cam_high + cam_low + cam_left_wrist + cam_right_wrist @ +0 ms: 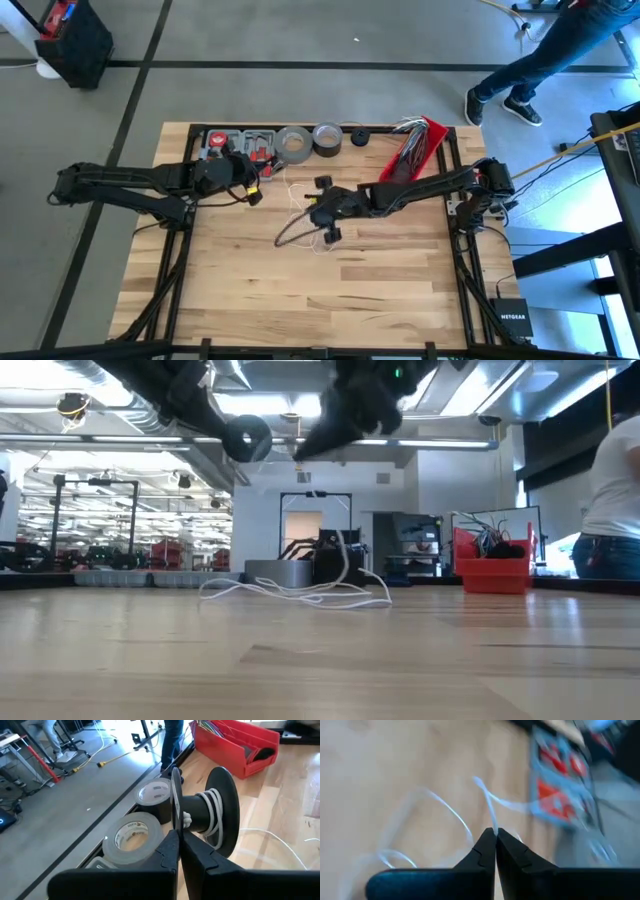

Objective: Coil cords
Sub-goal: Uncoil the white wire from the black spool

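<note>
Pinching the thin flange of a black spool, the left gripper held it off the table, a few turns of white cord wound on its hub. The right gripper had its fingers pressed together on that cord, the rest of which lay in loose loops on the table between the two grippers. Beyond the spool sat two tape rolls and a red bin.

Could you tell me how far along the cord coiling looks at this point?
Early on. Done: a few turns of the white cord sit on the black spool. In hand: the left gripper pinches the spool's flange, and the right gripper pinches the cord. Left: most of the cord lies loose on the table.
</note>
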Robot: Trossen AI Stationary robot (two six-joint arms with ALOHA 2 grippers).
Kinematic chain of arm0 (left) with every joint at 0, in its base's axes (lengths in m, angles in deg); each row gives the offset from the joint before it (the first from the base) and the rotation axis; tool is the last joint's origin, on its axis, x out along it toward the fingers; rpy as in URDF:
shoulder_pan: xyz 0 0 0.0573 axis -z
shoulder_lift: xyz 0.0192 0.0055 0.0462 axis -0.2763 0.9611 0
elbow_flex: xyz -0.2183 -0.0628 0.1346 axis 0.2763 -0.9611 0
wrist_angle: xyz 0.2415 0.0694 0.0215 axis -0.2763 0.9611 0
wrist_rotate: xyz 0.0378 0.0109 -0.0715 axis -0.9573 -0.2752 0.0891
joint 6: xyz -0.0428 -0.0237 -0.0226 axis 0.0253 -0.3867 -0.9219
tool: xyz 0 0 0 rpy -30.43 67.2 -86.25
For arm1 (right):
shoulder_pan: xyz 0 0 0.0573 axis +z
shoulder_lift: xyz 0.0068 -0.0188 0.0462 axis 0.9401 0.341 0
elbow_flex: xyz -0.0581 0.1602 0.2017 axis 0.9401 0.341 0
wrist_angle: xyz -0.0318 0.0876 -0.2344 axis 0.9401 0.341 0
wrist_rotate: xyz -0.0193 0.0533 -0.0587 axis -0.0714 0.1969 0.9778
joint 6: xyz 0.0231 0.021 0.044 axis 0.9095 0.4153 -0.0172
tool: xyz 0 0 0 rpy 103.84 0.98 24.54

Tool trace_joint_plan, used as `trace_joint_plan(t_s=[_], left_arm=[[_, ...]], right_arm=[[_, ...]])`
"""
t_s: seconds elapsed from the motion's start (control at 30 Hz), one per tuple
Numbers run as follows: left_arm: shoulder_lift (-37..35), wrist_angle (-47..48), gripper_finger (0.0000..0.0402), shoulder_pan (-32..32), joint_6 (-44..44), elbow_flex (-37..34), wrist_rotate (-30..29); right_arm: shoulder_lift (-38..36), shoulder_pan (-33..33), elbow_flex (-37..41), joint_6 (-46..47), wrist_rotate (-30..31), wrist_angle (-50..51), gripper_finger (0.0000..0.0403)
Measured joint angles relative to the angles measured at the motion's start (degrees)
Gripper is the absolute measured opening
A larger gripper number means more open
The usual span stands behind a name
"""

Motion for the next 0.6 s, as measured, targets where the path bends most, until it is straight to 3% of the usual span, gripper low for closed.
trace_joint_plan(t_s=[0.17, 0.4, 0.5, 0.6], left_arm=[[0.0, 1.9, 0.0002, 0.8, 1.0, 0.0, 0.0], [0.0, 8.4, 0.0002, 2.6, 2.9, 0.0, 0.1], [0.0, 12.0, 0.0002, 2.6, 2.7, 0.0, 0.1], [0.1, 14.2, 0.0002, 2.2, 1.5, 0.0, 0.1]], right_arm=[[0.0, -2.5, 0.0, 3.5, 13.0, 7.5, 0.0007], [-1.9, -3.3, 0.0, 9.3, 38.3, 12.9, 0.0007], [-3.6, -2.2, 0.0, 10.2, 42.0, 11.2, 0.0007], [-5.5, -0.5, 0.0, 10.4, 41.9, 5.3, 0.0007]])
